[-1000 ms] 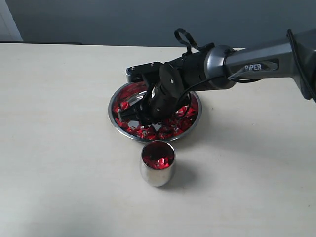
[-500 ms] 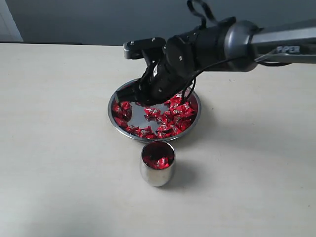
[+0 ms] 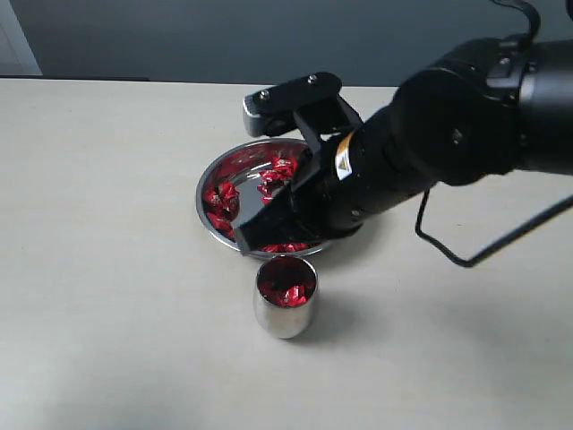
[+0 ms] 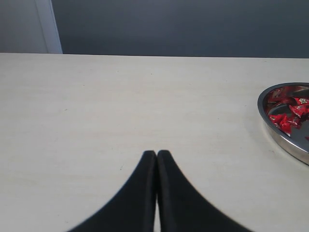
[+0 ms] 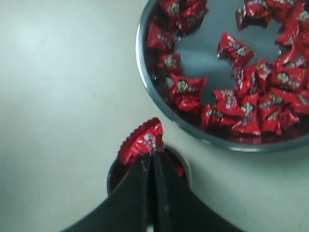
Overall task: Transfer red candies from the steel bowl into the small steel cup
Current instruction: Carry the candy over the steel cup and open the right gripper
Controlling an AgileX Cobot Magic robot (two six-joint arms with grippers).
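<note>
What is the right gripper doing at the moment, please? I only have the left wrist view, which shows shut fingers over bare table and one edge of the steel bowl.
Observer: The right gripper is shut on one red candy.
Operator: Thank you. Where is it relative to the small steel cup?
Observer: Above it, with the candy near the cup's rim, beside the steel bowl.
Operator: Is the cup empty?
Observer: No, red candies already lie inside it.

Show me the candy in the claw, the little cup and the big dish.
red candy (image 5: pixel 141 141), right wrist view, middle of its wrapper.
small steel cup (image 3: pixel 283 318), exterior view, its outer wall.
steel bowl (image 5: pixel 205 46), right wrist view, bare flat bottom.
</note>
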